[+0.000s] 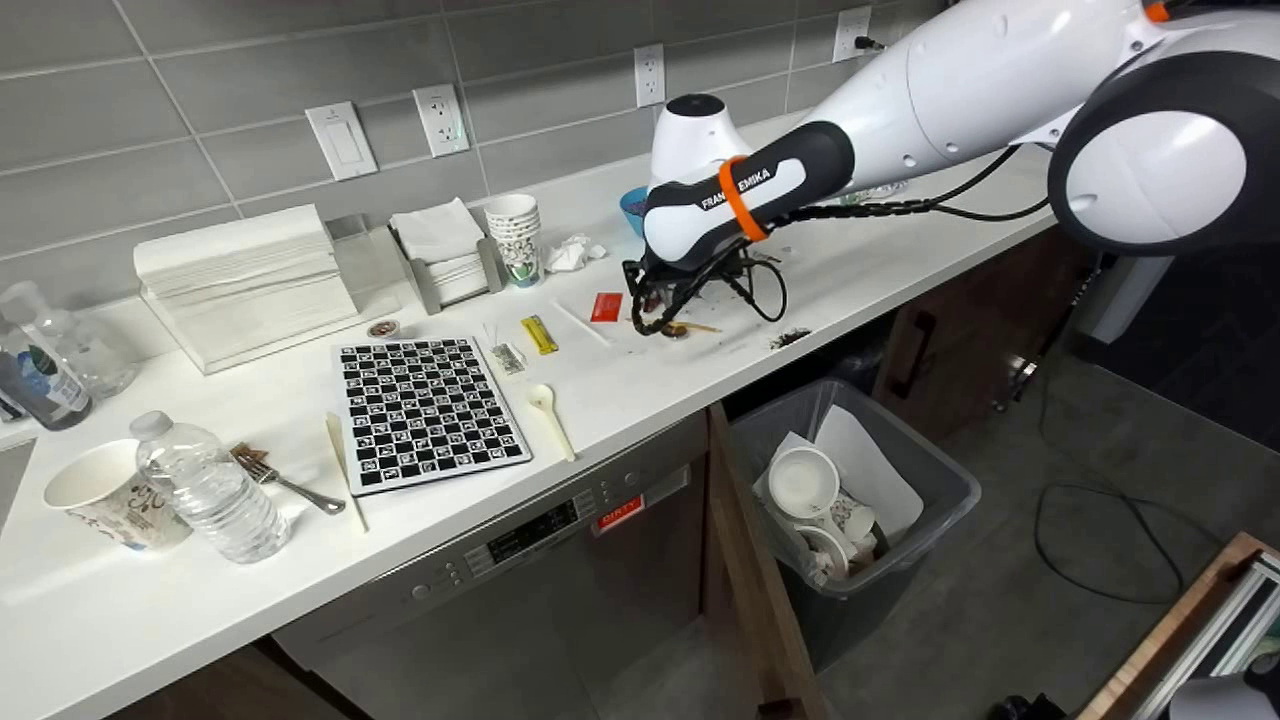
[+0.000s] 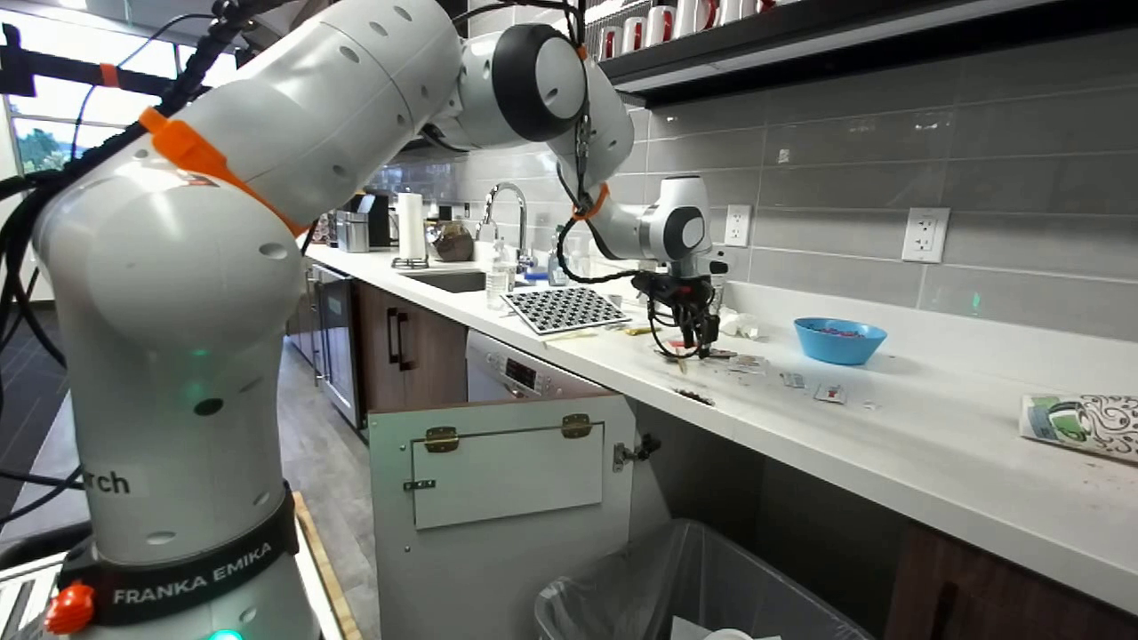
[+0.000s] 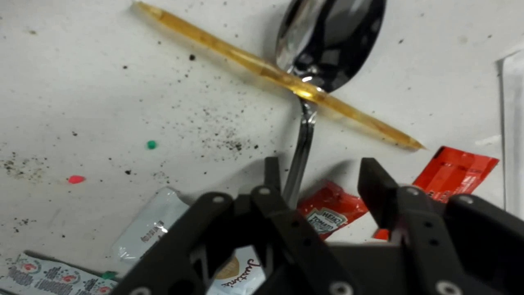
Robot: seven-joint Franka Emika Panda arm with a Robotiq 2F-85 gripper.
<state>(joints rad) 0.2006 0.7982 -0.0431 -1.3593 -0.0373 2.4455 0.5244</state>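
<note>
My gripper (image 3: 319,172) is open low over the white counter, its fingers on either side of a metal spoon's handle (image 3: 301,143); the spoon is not gripped. In both exterior views the gripper (image 2: 701,342) points down close to the counter, its tips partly hidden by cables. A translucent amber stick (image 3: 229,52) lies across the spoon's neck. A red ketchup packet (image 3: 331,215) lies between the fingers. Another red packet (image 3: 460,170) is beside the right finger. A white packet (image 3: 151,225) and a Justin's packet (image 3: 241,274) lie under the left finger's linkage, partly hidden.
Dark crumbs (image 3: 231,141) dot the counter. A blue bowl (image 2: 840,345) stands near the wall. A checkered board (image 1: 430,415), a water bottle (image 1: 215,490) and stacked paper cups (image 1: 517,240) stand along the counter. Below are an open cabinet door (image 2: 507,480) and a grey bin (image 1: 955,490).
</note>
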